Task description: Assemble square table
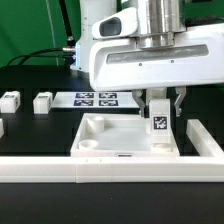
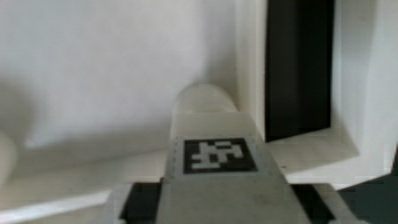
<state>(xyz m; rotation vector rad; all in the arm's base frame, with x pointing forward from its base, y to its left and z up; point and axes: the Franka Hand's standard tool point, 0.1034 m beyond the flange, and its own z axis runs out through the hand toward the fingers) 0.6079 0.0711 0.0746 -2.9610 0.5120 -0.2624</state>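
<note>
White plastic slab (image 1: 118, 130), exterior view: lies flat on the black bench (image 1: 30, 135), with its near edge against the long wall (image 1: 60, 165). Pincer (image 1: 160, 116): pinching one tagged leg (image 1: 160, 126), held upright over the slab's corner toward the exterior view's right. Whether the leg's foot touches the slab: cannot tell. One loose leg (image 1: 42, 101) and another (image 1: 10, 100) stand well apart from the slab, toward the exterior view's left. Marker board (image 1: 97, 98) lies behind the slab.

Wrist view: leg (image 2: 217, 150) seen tag-on between both fingers (image 2: 151, 200). Its far end is over the pale slab floor (image 2: 89, 90), just beside the rim and a dark strip. A socket's rounded rim shows at that end.

Hazards, as judged:
- Leg off-centre from its socket lands on the rim and jams or tilts.
- Downward push on a tilted leg twists it in the grip.
- Sideways push shifts the slab, which is not clamped.
- Early release lets the leg topple.
</note>
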